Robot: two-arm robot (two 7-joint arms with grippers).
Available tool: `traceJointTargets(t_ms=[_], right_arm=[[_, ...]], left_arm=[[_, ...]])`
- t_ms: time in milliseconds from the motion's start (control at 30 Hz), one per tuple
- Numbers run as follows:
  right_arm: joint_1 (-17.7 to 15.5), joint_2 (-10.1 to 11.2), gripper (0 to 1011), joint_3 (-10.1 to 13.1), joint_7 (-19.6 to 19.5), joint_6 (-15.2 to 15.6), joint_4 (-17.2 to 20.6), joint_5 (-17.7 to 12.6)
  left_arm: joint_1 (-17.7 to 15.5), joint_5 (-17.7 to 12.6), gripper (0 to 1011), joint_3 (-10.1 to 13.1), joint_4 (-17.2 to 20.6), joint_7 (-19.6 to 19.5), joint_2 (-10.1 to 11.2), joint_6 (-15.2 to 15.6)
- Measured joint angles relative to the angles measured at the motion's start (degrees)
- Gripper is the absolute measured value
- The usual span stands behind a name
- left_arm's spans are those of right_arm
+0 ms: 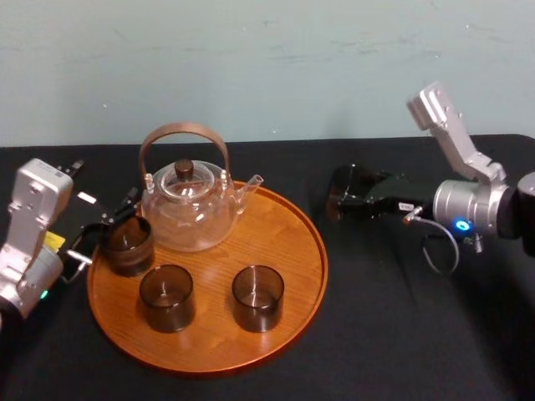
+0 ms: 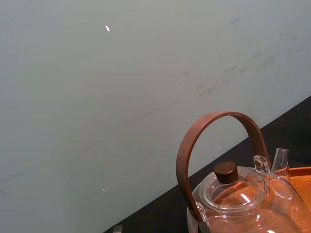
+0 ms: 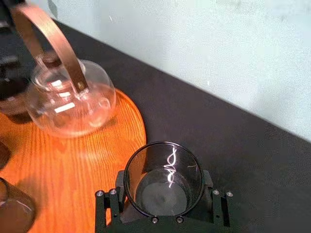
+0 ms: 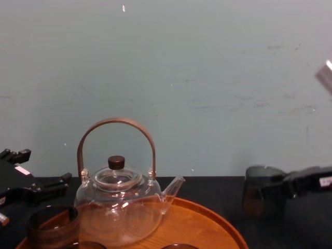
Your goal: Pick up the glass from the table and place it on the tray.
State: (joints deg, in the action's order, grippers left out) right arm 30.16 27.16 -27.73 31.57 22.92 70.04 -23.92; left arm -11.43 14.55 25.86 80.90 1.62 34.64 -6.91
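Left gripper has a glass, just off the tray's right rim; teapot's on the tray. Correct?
No, the right gripper has that glass, per the head view. It is just off the tray's right rim; the teapot is on the tray.

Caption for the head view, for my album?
Right pincer holds a dark glass beside the wooden tray bearing teapot and three glasses; left pincer hovers at its rim.

Logged tray [image 1: 288,276] as orange-brown, streaked wood grain; table [image 1: 401,334] as plain black cloth. Noted clear teapot [image 1: 188,209] with reddish-brown handle [image 1: 180,129] and dark brown lid knob [image 1: 185,168]. Recorded smoky brown-grey glasses on the tray [image 1: 257,296]; same smoky tint on glass [image 3: 163,179] at centre right of head view, in black right gripper [image 1: 353,200] on silver-grey arm [image 1: 468,205] with blue light [image 1: 461,225]. Noted pale grey-green wall [image 1: 267,67], faintly scuffed.
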Motion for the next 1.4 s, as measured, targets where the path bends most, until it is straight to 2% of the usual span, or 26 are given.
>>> traceJointTargets(t_ms=[233,333,567,1000,1400], right_arm=[[-0.46,2.58,906,0.78,0.43,0.71,5.5,-1.83],[-0.18,3.02,906,0.45,0.88,0.66,6.22,-2.02],[1.39,3.22,906,-2.1,3.02,-0.45,6.48,-2.04],[5.34,-0.28,907,-8.38,6.48,-3.28,2.07,-0.93],[7.08,-3.69,906,-11.33,7.34,-5.66,-3.14,0.07]], left_arm=[[0.0,0.0,1001,0.0,0.0,0.0,0.0,0.0],[0.0,0.0,1002,0.0,0.0,0.0,0.0,0.0],[0.0,0.0,1001,0.0,0.0,0.0,0.0,0.0],[0.0,0.0,1001,0.0,0.0,0.0,0.0,0.0],[0.0,0.0,1002,0.0,0.0,0.0,0.0,0.0]])
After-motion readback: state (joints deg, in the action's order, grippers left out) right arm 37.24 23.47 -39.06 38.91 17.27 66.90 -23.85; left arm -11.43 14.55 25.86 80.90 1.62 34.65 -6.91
